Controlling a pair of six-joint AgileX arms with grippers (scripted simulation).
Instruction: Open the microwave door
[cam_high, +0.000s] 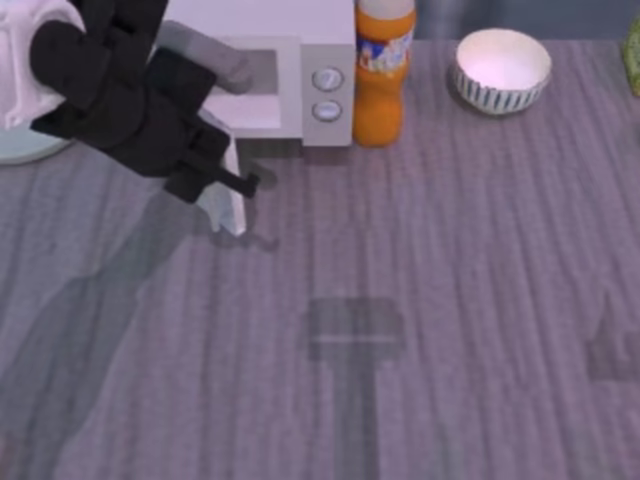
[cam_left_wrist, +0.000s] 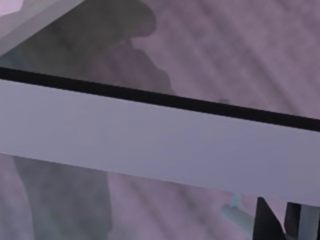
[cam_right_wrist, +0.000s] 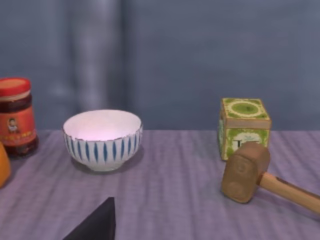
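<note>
Upper left of the top view — the left hand (cam_high: 240, 183) sits at the swung-out microwave door (cam_high: 232, 190), though I cannot tell its grip. The microwave (cam_high: 290, 70) stands at upper centre on the bench (cam_high: 450, 300), an orange bottle (cam_high: 383, 75) touching its right side, a striped bowl (cam_high: 502, 68) further right.

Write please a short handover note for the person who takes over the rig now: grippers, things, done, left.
Left gripper: at the free edge of the microwave door, fingers hidden.
Right gripper: not visible in the top view; parked.
Microwave: at the table's back, beside an orange bottle.
Done: door swung out toward the table front, cavity exposed.
Left: possibly swing it wider, then release and retract.
</note>
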